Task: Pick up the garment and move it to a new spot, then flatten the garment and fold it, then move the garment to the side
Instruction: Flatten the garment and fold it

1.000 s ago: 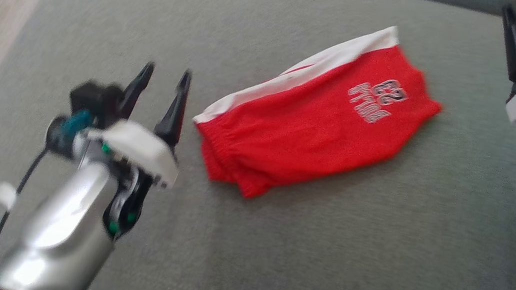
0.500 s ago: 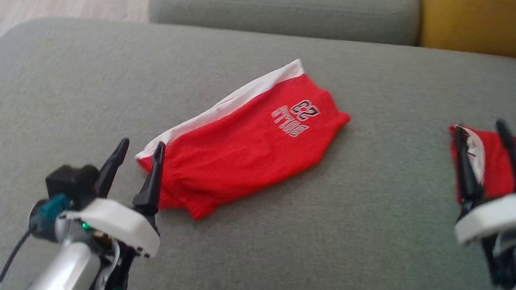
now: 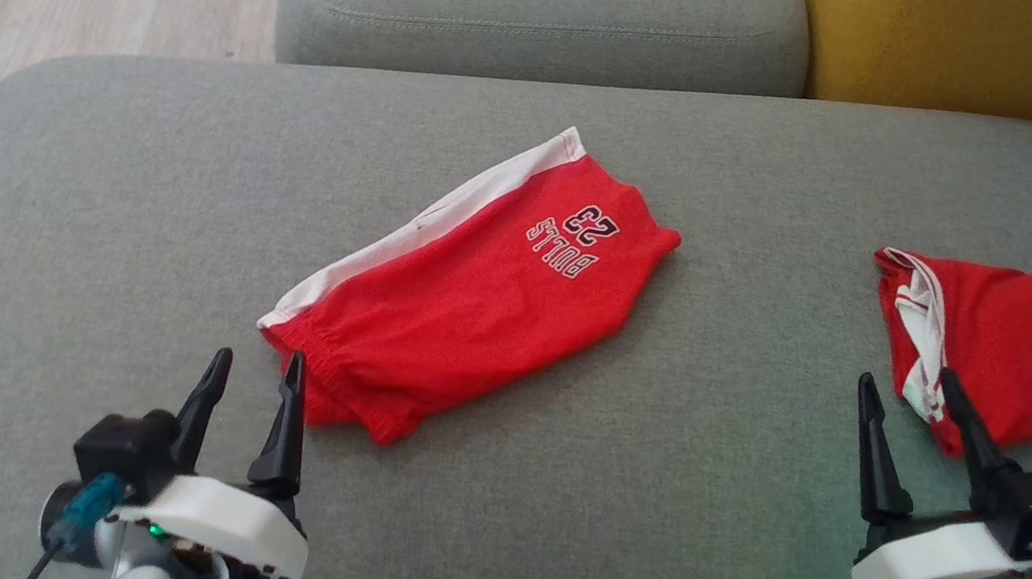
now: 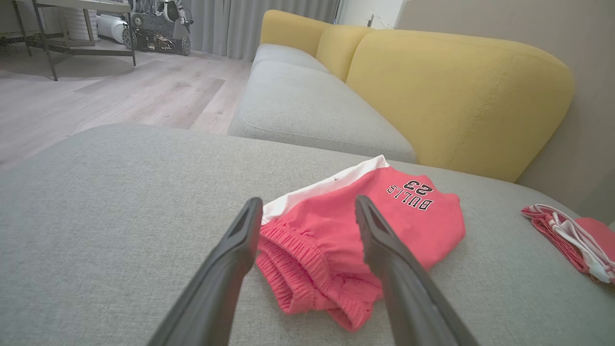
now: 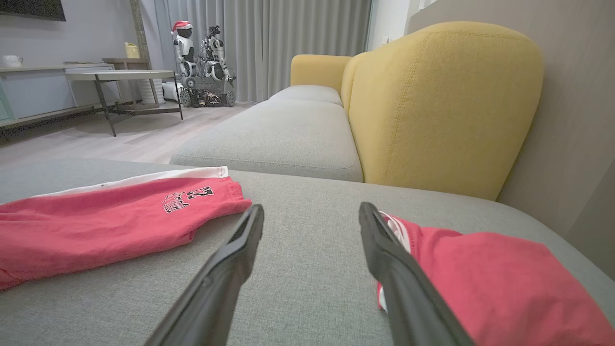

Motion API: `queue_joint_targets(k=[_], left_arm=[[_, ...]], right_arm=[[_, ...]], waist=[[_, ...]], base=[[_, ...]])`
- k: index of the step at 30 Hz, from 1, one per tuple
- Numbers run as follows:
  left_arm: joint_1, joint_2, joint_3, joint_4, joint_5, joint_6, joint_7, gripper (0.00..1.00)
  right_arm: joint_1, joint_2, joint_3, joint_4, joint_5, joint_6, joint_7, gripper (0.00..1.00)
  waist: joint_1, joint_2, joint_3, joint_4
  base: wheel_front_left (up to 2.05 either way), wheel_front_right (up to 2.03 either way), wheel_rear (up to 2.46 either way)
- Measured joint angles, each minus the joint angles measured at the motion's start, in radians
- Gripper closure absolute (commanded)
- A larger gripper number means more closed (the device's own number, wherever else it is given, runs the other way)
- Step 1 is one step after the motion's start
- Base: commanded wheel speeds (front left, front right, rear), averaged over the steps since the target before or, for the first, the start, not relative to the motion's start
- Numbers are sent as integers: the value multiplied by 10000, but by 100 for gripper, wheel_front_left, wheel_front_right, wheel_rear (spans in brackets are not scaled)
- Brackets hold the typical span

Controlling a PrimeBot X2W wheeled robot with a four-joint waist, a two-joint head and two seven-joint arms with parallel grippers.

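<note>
The left pincer (image 3: 260,355) stands open and empty near the front edge of the grey sofa cushion (image 3: 138,176). Its fingers point at the waistband end of the red shorts (image 3: 475,294), just beside it. The right pincer (image 3: 906,377), also open and holding nothing, sits toward the front right corner, next to a second red garment (image 3: 1022,351) at the cushion's right edge. The shorts lie mid-cushion, doubled over and fairly flat, so folding looks done. Moving them aside seems to be what is left.
</note>
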Motion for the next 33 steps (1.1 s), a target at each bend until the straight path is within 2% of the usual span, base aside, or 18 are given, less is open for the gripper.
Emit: queue_joint_targets(k=[4, 7, 14, 17, 22, 27, 33], left_arm=[[0, -71, 215, 125, 207, -207, 0, 0], [-16, -79, 215, 186, 263, -339, 0, 0], [-416, -96, -194, 282, 221, -405, 0, 0], [-630, -105, -458, 309, 2, -318, 0, 0], [-1011, -115, -853, 324, -215, -226, 0, 0], [-1235, -130, -1166, 247, -454, -125, 0, 0], [-1467, -138, -1482, 105, -731, -2, 0, 0]], right_arm=[[40, 23, -159, -119, -265, 0, 6, 0], [29, 109, -148, -127, -48, -2, 201, 0], [-656, 723, 48, 150, 2773, 0, 1810, 0], [-1315, 765, -13, 604, 4025, -2, 2811, 0], [-2271, 936, -548, 1670, 5277, -2, 4301, 0], [-3365, 951, -1336, 2790, 5655, -2, 5271, 0], [-4568, 855, -2130, 3996, 5662, -2, 5883, 0]], waist=[[0, 0, 48, 198], [0, 0, 119, 384], [0, 0, 557, 972], [0, 0, 810, 1315], [0, 0, 1284, 1974], [0, 0, 1801, 2647], [0, 0, 2358, 3382]], base=[[0, 0, 0], [0, 0, 0], [0, 0, 0], [0, 0, 0], [0, 0, 0], [0, 0, 0], [0, 0, 0]])
